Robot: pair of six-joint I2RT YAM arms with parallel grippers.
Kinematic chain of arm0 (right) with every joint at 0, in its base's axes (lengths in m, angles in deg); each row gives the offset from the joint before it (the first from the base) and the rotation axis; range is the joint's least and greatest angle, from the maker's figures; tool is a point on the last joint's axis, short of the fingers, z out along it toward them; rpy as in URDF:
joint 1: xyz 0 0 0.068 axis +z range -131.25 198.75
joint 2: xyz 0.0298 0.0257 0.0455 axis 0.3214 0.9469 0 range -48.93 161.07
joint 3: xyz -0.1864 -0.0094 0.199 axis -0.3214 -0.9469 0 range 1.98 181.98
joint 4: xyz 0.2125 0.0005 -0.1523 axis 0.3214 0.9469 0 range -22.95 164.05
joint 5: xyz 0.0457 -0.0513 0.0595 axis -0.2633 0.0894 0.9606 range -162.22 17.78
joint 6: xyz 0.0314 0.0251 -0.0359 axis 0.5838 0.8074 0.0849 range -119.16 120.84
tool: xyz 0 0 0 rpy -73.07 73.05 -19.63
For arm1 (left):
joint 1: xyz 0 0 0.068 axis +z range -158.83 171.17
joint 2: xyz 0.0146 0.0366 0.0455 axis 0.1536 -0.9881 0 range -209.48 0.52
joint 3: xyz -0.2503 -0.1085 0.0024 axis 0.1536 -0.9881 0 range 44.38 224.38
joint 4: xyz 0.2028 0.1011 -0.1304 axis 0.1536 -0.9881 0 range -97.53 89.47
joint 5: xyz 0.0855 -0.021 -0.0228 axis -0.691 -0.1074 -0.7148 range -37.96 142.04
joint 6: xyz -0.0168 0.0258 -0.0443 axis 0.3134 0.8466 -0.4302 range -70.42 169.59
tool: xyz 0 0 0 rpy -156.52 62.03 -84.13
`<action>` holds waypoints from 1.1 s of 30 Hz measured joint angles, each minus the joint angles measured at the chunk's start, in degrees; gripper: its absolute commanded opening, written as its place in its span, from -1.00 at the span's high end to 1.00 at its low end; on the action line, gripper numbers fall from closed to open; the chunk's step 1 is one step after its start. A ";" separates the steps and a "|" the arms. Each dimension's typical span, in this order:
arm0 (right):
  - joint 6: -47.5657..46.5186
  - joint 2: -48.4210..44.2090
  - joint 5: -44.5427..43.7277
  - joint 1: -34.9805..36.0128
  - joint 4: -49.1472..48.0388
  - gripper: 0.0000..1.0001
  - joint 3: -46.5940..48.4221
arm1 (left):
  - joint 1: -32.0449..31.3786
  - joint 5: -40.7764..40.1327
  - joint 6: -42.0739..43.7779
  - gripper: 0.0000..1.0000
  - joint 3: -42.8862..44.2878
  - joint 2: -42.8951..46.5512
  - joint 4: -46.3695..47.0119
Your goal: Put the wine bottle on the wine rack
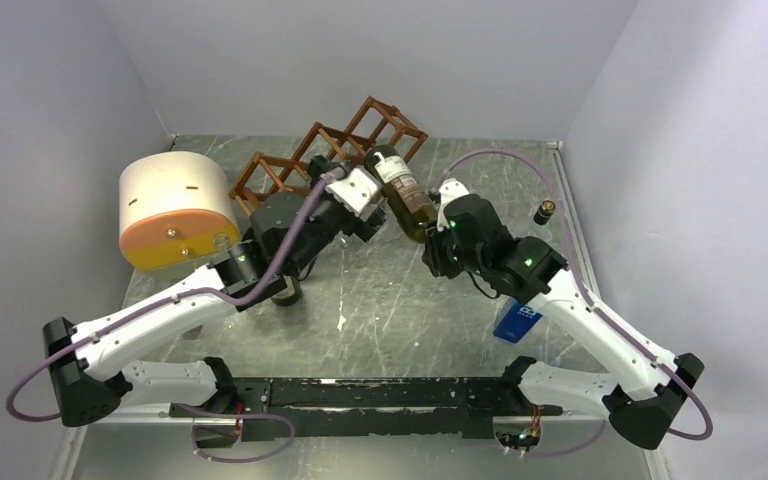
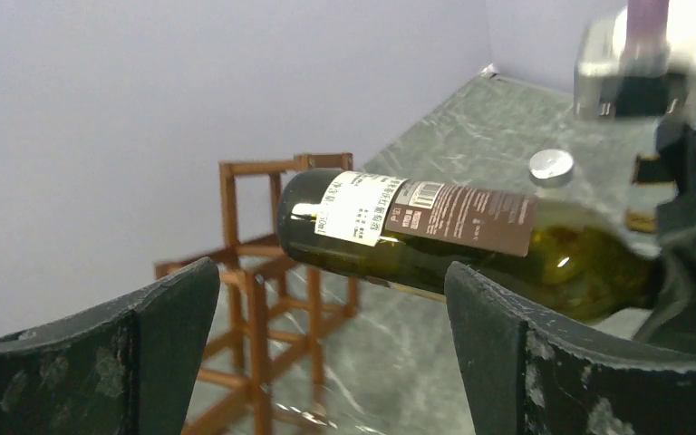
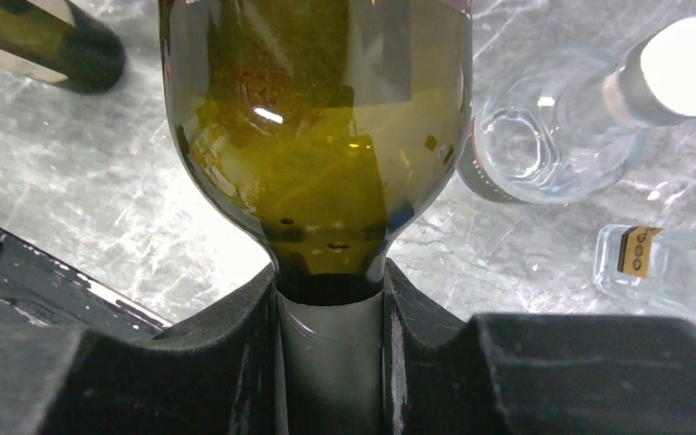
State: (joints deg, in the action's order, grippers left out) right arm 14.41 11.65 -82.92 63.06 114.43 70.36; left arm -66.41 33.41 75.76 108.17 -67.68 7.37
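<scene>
Grips the bottle (image 1: 403, 192) by the neck in the right gripper (image 3: 331, 290), fingers pressed tight on the glass from both sides. Holds it off the desk (image 1: 390, 320), tilted, base pointed at the tall end of the rack (image 2: 254, 344), close to the frame; cannot tell whether touching. Hovers the left gripper (image 2: 328, 290) beside the bottle's body, fingers spread wide, holding nothing. Shows a cylinder (image 1: 175, 210) left of the rack and a clear bottle (image 3: 526, 154) standing on the desk.
</scene>
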 measured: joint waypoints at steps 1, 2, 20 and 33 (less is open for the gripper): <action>0.17 0.26 0.00 0.00 -0.13 1.00 -0.87 | 0.00 -0.98 -3.72 -0.96 0.66 0.66 -1.53; 0.31 0.48 0.02 0.00 -0.66 1.00 -1.99 | 0.00 -2.29 -8.66 -0.96 1.20 1.73 -3.85; 3.69 11.67 -0.96 -0.02 -9.46 1.00 -11.72 | 0.00 -10.80 -29.79 -0.96 -2.69 11.74 -19.96; 6.32 23.80 -4.74 -0.07 -15.21 1.00 -9.88 | 0.00 -12.24 -29.81 -0.96 -2.69 11.76 -21.79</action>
State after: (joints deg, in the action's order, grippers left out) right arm 20.72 35.45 -87.66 63.00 99.21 60.48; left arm -66.41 21.17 45.95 105.48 -55.92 -14.42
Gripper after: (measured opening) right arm 0.356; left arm 0.979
